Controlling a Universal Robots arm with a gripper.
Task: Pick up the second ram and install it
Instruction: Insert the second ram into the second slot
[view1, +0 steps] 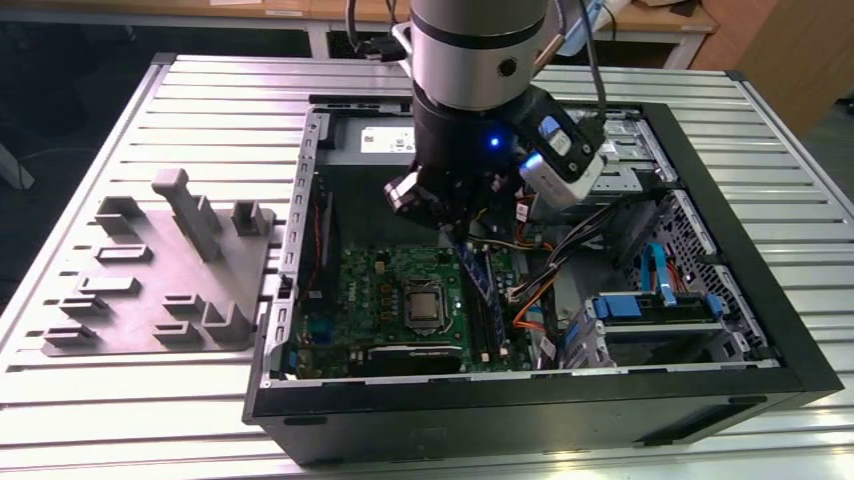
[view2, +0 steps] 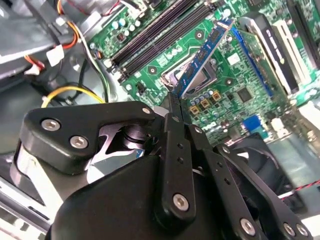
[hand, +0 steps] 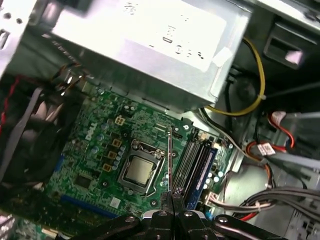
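Second wrist view: claw (view2: 174, 102) clenched on the memory stick (view2: 202, 57), held above the green board (view2: 150, 75); the stick seems not yet in a slot.

The second ram (view1: 470, 275), a long, thin, flat dark-blue memory stick, is hanging on edge at the exterior view's centre, pinched by the gripper (view2: 174, 107), slanting above the green board (view1: 380, 285).

arm (view1: 481, 50) is showing a silver-grey shell over black wrist, blue LED (view1: 491, 140) glowing, white camera box (view1: 561, 160) riding alongside, black cables (view1: 597, 70) trailing. gripper (view2: 174, 105) is showing matte black links, silver screw heads (view2: 180, 201).
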